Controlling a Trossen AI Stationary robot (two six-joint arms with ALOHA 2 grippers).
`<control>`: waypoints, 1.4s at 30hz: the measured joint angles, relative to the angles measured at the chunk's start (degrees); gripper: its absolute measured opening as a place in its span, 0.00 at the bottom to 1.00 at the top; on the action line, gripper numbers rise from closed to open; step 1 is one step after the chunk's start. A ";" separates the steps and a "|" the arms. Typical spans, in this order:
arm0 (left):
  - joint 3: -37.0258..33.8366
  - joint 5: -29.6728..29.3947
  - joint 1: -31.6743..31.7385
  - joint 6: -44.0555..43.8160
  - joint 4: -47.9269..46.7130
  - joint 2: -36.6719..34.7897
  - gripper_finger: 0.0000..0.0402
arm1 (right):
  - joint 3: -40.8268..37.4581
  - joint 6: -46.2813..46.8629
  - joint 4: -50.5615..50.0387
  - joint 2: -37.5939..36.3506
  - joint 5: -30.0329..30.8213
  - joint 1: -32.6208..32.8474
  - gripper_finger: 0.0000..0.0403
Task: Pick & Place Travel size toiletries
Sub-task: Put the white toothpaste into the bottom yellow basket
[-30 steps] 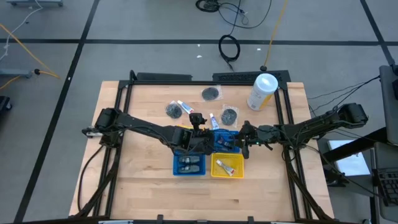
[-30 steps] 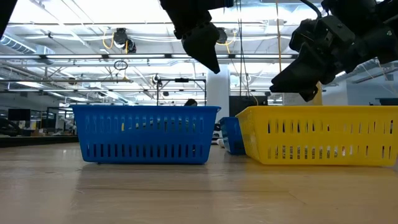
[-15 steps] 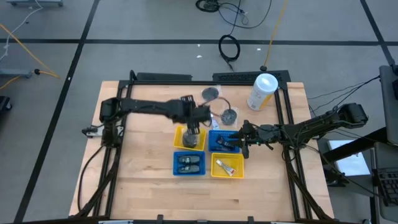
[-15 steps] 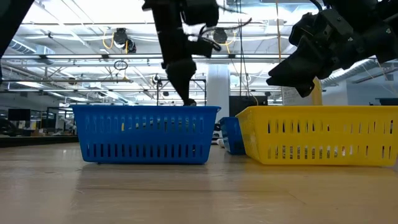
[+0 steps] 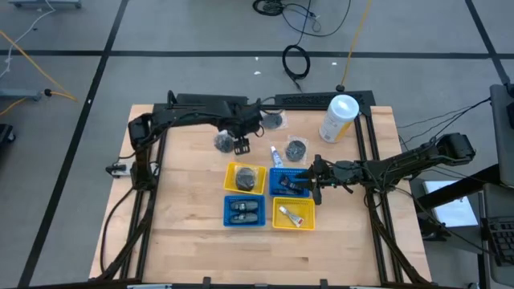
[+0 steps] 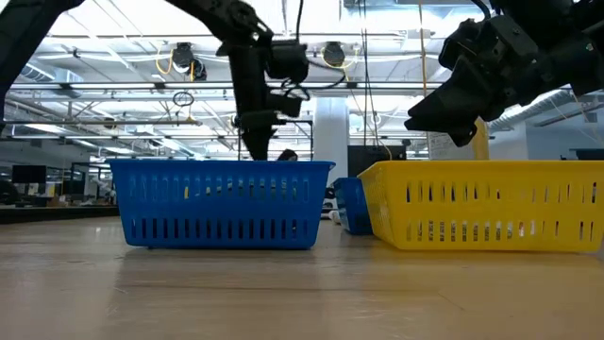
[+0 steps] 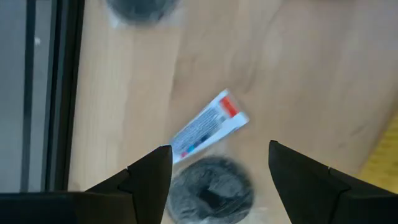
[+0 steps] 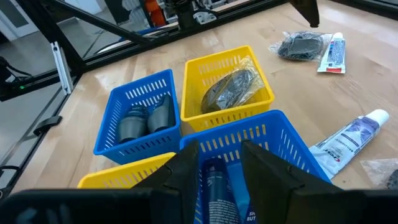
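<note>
My left gripper (image 5: 241, 144) hangs open over the far part of the table. In the left wrist view its fingers (image 7: 149, 180) stand apart above a thin white tube (image 7: 208, 126) and a round grey packet (image 7: 208, 193), both lying flat on the wood. My right gripper (image 5: 309, 186) hovers open over the far blue tray (image 5: 283, 183), where a tube (image 8: 214, 186) lies. More packets (image 5: 273, 120) (image 5: 297, 148) and a second tube (image 5: 275, 154) lie on the table. The far yellow tray (image 5: 234, 170) holds a packet (image 8: 233, 87). The near blue tray (image 5: 228, 210) holds dark bottles (image 8: 143, 118).
A tall white-and-cream canister (image 5: 338, 117) stands near the far right corner. The near yellow tray (image 5: 294, 213) holds a tube. The four trays sit together mid-table. A black frame (image 5: 201, 100) runs along the far edge. Bare wood lies along the near edge (image 5: 257, 257).
My left gripper has swung from above the trays toward the far edge and now hangs over the tube and packet beyond the yellow tray. With it gone, a packet shows in the far yellow tray.
</note>
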 joint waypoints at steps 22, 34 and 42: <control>-11.91 1.33 6.90 9.72 12.15 0.07 0.64 | 0.00 -1.11 0.76 0.00 0.02 -0.01 0.27; -17.75 3.48 9.42 12.15 19.53 0.04 0.64 | 0.00 -1.09 1.10 -0.02 0.02 -0.02 0.27; -18.90 6.94 10.56 10.63 19.53 0.42 0.64 | -0.02 -1.09 1.78 -0.02 0.04 -0.01 0.27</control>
